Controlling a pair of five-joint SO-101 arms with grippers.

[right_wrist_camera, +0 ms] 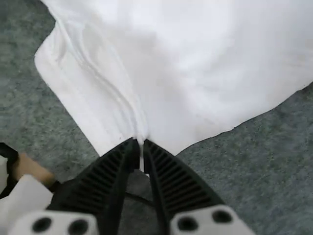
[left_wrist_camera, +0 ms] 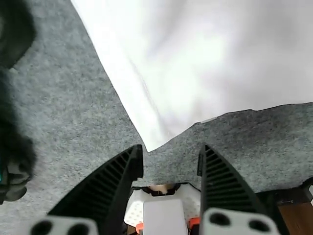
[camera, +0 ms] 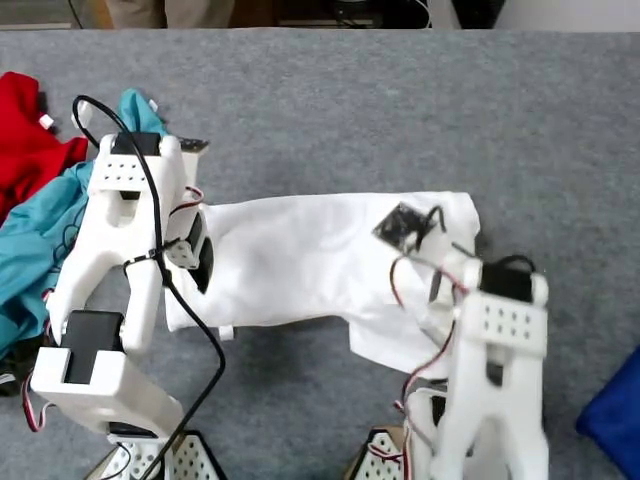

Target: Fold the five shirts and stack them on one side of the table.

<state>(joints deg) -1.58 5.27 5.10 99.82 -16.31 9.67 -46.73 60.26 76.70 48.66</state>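
Lying across the middle of the grey table (camera: 350, 110), the white shirt (camera: 300, 260) runs as a long rumpled band from one arm to the other, with a flap drooping toward the right arm's base.

The high view takes in the wider layout. A red shirt (camera: 22, 140) is bunched at the far left edge, and a teal shirt (camera: 35, 240) is crumpled just beside it, partly under the left arm. A blue shirt (camera: 612, 415) pokes in at the right edge, well apart from the white one. From up here one black finger of the left hand shows against the white shirt, but the grip of neither hand can be judged.

The wrist views supply that. The left hand (left_wrist_camera: 171, 149) is partly open and holds nothing. Its two black ribbed fingers (left_wrist_camera: 120, 174) stand apart above bare table, and a hemmed corner of the white shirt reaches just into the gap between their tips. Whether the cloth touches either finger cannot be told.

The right hand (right_wrist_camera: 138, 143) is pressed together, pinching a raised ridge of the white shirt at its edge. A crease runs away from the pinch across the fabric. Beside it a doubled, stitched border lies flat on the table.
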